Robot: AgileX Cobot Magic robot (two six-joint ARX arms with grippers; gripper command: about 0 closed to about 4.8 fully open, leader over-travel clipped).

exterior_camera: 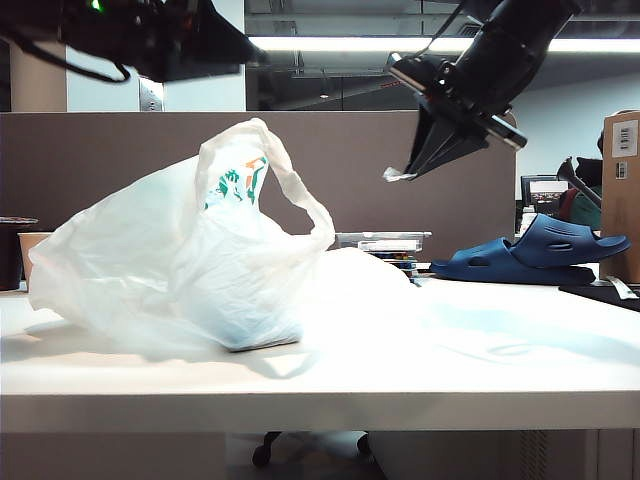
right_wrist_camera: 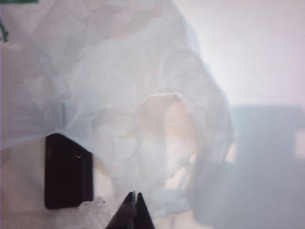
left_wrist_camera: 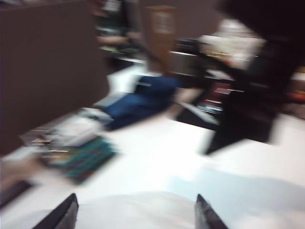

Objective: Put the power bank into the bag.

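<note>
Lying in crinkly bag (right_wrist_camera: 119, 86): black power bank (right_wrist_camera: 68, 171) (flat).

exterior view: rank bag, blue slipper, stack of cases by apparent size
1. bag, by far the largest.
2. slipper, though it lies farther back, so its true size is unsure.
3. stack of cases, smallest, partly hidden behind the bag.

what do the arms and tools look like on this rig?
Both arms are black. In the exterior view the right tool tapers to a dark wedge below a bulky black wrist, with a thin cable running above it. The left arm is a blocky black housing with a small green light and a dark cable. In its wrist view the left tool shows two dark pointed fingertips.
</note>
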